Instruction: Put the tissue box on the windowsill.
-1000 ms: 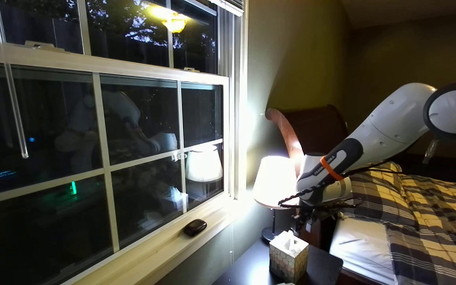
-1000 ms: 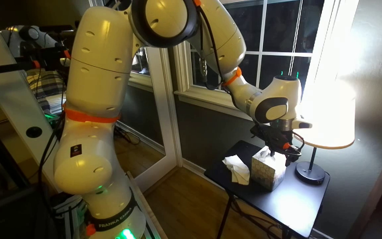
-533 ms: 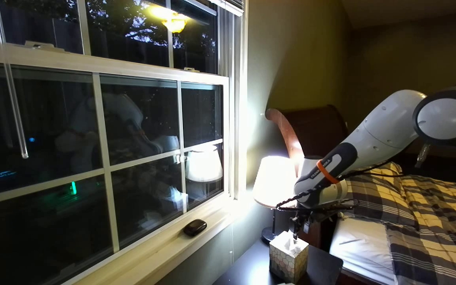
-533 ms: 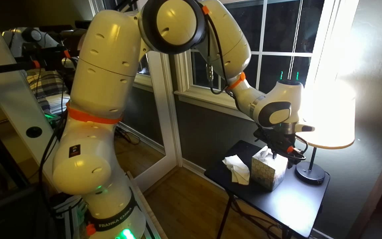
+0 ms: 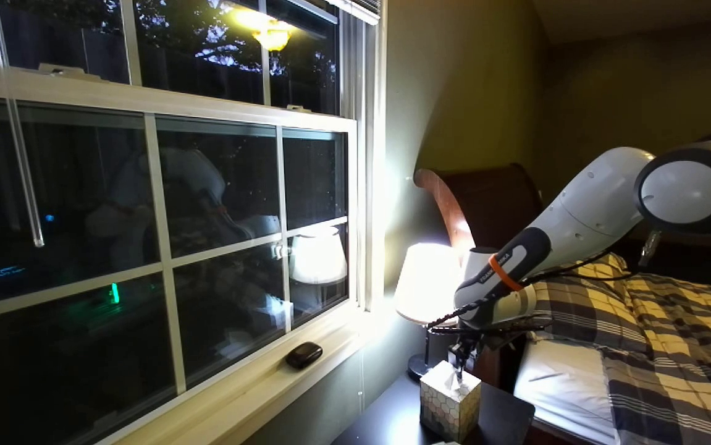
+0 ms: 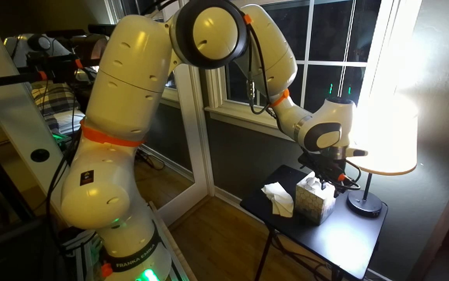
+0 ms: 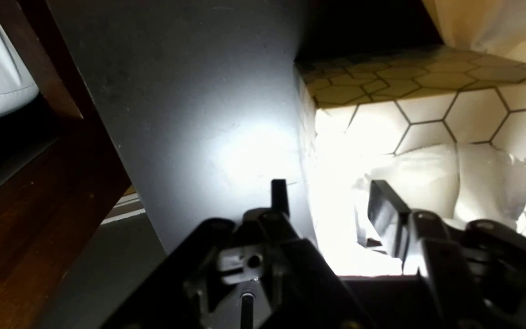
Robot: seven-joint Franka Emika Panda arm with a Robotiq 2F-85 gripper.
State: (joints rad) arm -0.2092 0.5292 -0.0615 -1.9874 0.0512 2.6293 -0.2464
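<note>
Currently, the black two-finger gripper [image 7: 330, 196] stands spread; wrist view: beige cubic cardboard tissue box [image 7: 436, 116] at its two o'clock.

Near a large white-framed window [image 5: 159, 204], dark outside, I see a lamp [image 5: 429, 284] glowing on a black table [image 6: 337, 236]. A plaid-covered bed [image 5: 652, 340] stands close by; the floor [image 6: 216, 242] is wooden.

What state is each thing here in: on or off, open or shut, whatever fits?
Lamp: lit.
Tissue box: upright on the table, a tissue poking from its top.
Gripper: open, one jaw over the box, the other past its edge.
Window: looks shut.
Blind: raised.
Windowsill: a small dark object lies on it.
Loose white paper: creased, lying on the table.
</note>
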